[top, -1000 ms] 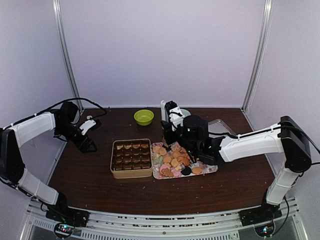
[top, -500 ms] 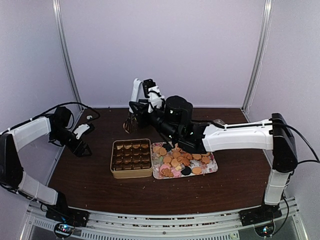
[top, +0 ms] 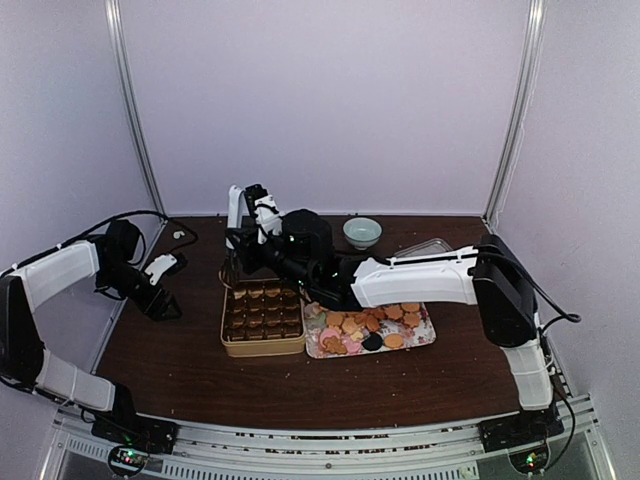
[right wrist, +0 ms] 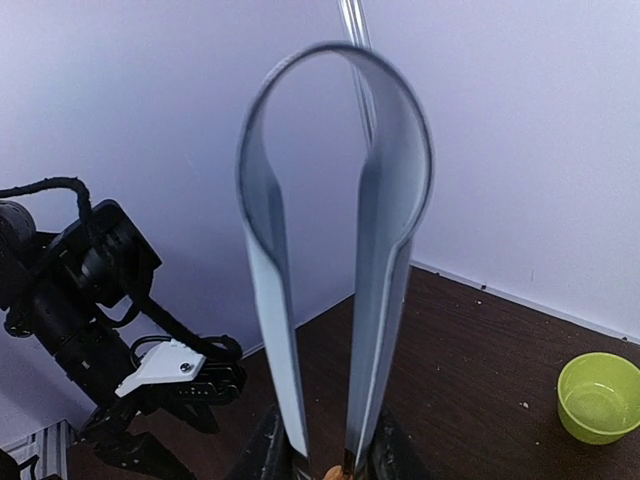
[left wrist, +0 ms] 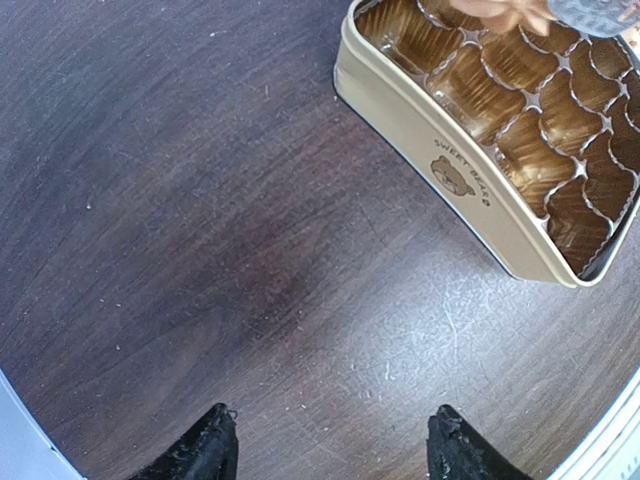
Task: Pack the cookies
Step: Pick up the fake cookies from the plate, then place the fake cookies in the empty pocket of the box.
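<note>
The right gripper is clenching a pair of tongs, one pair only. Their long axis is standing almost upright, with the looped end pointing to the top of the frame. One tan cookie seems to be sitting pinched at the lower tips, though it is blurred.

That cookie is hanging just above the paper cups at the upper left corner of the tin. The coming move is therefore a short drop straight down, judging from how things lie. The right arm is the nearer one, reaching across from the right of the frame.

The left gripper is idling with its fingers spread wide and nothing between them. It is hovering over bare table to the left of the tin and apart from it.

There is one tin, holding what look like sixteen cups, four by four. The cups seen in the left wrist view are looking empty.

The remaining cookies are lying heaped on one tray, which is touching the tin's right side. They are overlapping too much to count. Most are tan, at least one is black and a few are pink.

One pale bowl is sitting in the upper middle of the frame. One green bowl is showing at the lower right of the right wrist view.
</note>
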